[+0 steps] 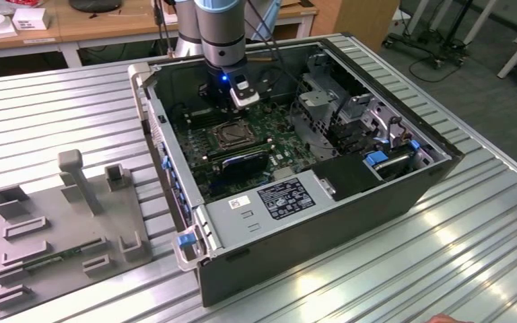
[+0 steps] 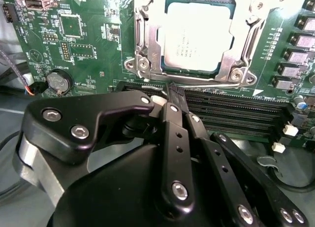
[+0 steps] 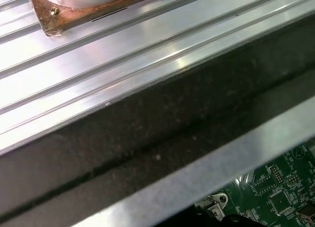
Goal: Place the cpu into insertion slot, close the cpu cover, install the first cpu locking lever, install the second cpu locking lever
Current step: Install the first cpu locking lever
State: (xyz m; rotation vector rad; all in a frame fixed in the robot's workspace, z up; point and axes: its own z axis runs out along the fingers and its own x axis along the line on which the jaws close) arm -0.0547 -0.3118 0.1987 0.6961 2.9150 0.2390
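Observation:
The cpu [image 2: 197, 37] lies flat in the insertion slot [image 1: 234, 135], its grey metal face showing through the window of the cpu cover [image 2: 147, 45]. The cover is down over it. A thin silvery locking lever [image 2: 211, 83] runs along the socket edge nearest my fingers. My gripper [image 2: 173, 89] is shut, its black fingers pressed together with nothing seen between them. Their tips sit right at that lever, between the socket and the long black memory slots [image 2: 236, 113]. In the exterior view my arm [image 1: 221, 40] reaches down into the open computer case [image 1: 330, 222] just behind the socket.
The case wall [image 3: 147, 153] rises close beside my wrist. A coin battery [image 2: 59, 81] and small board parts surround the socket. Drive bays [image 1: 366, 128] and a grey labelled box [image 1: 281, 198] fill the case's other side. A grey fixture plate [image 1: 61, 235] lies on the slatted table [image 1: 438, 249].

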